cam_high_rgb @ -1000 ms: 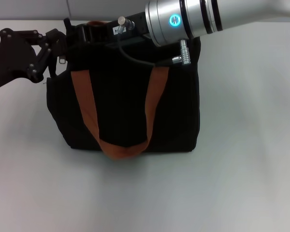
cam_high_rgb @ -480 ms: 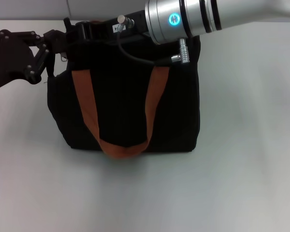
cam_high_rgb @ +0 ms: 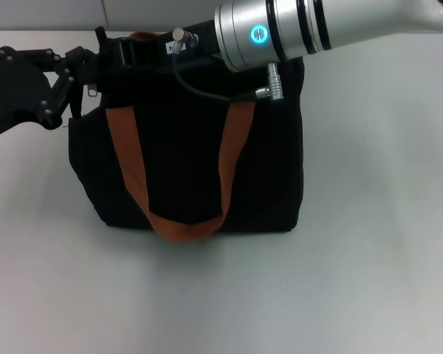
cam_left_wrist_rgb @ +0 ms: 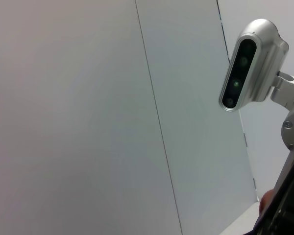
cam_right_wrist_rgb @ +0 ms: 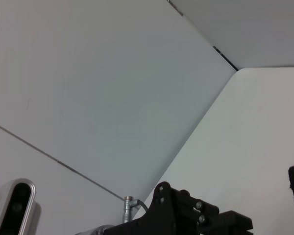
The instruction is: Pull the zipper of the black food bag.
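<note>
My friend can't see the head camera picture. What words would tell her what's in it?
A black food bag with rust-brown handles stands on a white table. The left pincer is at its top left corner by the small silver zipper, and the right arm reaches across the top.

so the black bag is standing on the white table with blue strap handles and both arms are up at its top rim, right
Not quite: the strap handles are rust-brown, not blue, as the head view shows. The rest holds: the black food bag stands on the white table, the left gripper is at the top rim's left corner and the right arm reaches across the top.
</note>
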{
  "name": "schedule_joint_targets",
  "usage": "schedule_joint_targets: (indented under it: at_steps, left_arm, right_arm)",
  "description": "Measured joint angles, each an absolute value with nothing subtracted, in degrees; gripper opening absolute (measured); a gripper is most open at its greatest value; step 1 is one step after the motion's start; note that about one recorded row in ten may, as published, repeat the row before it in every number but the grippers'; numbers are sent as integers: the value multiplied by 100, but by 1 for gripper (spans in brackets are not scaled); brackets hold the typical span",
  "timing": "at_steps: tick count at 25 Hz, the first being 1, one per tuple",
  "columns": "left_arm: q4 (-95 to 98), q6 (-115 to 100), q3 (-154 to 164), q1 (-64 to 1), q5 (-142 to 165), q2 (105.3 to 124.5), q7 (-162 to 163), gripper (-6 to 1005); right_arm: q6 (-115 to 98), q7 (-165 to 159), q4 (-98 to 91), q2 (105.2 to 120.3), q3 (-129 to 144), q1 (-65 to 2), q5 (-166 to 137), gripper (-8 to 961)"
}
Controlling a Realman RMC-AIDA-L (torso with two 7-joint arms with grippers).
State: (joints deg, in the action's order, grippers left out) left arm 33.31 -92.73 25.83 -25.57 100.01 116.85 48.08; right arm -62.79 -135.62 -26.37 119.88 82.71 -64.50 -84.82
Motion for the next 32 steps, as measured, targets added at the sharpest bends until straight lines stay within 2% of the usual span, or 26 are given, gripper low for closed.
schedule_joint_targets:
  at_steps: [25,29,32]
  left_arm:
    - [3331,-9290,2584,-2514,10002,11681,4808,25]
    - [3331,-9331,2579,-2504,10001,11680,4808,25]
    - [3331,-9344,2575,-2500,10001,11680,4808,24]
  right_arm:
    - [-6273,-13370,-2654,11988,8271,-6422,-8463,93]
    - [-6273,-13364,-2654,11988,8271,-6416,-8452,5]
    - [-6274,-13364,-2654,11988,8271,-6416,-8446,4]
